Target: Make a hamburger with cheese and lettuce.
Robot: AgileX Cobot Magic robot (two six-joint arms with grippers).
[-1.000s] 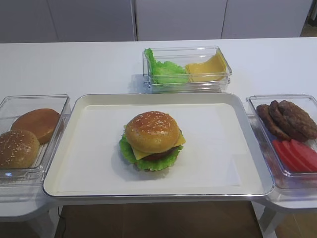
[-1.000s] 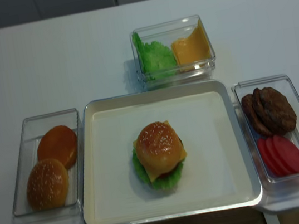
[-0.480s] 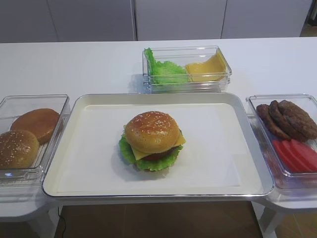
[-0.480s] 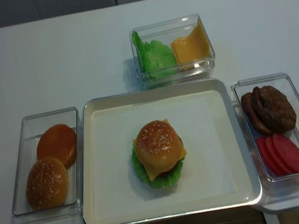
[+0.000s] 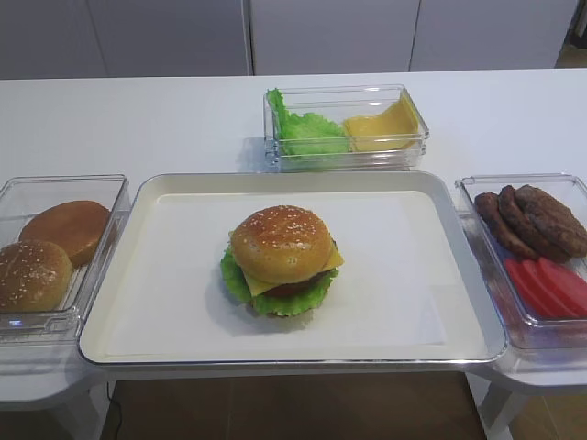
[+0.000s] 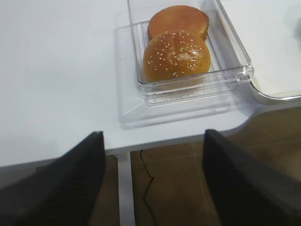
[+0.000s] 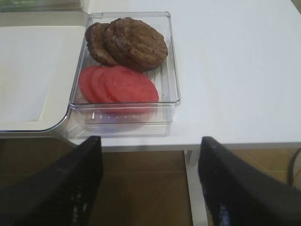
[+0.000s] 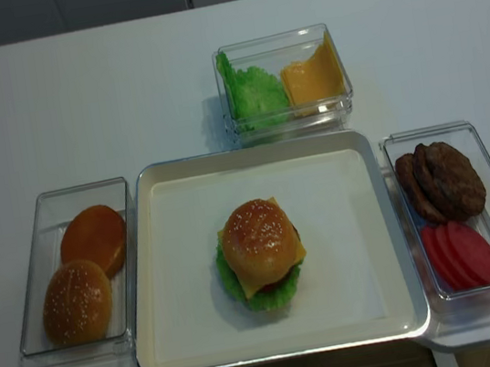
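Note:
The hamburger [image 5: 281,255] stands in the middle of the white tray [image 5: 165,302]; it also shows in the realsense view [image 8: 261,253]. Its sesame bun lies on top. The yellow cheese [image 5: 260,287] slice pokes out under the bun, and the frilly green lettuce [image 5: 293,302] rims the bottom. A dark patty edge shows between them. Neither gripper appears in the high views. My left gripper [image 6: 153,179] is open and empty, beyond the table's front edge by the bun box. My right gripper [image 7: 149,181] is open and empty, beyond the table edge by the patty box.
A clear box at the left holds a sesame bun [image 5: 32,274] and a plain bun [image 5: 66,227]. A clear box at the right holds patties [image 5: 537,218] and red slices [image 5: 550,284]. A box at the back holds green leaves [image 5: 307,130] and yellow slices [image 5: 381,124].

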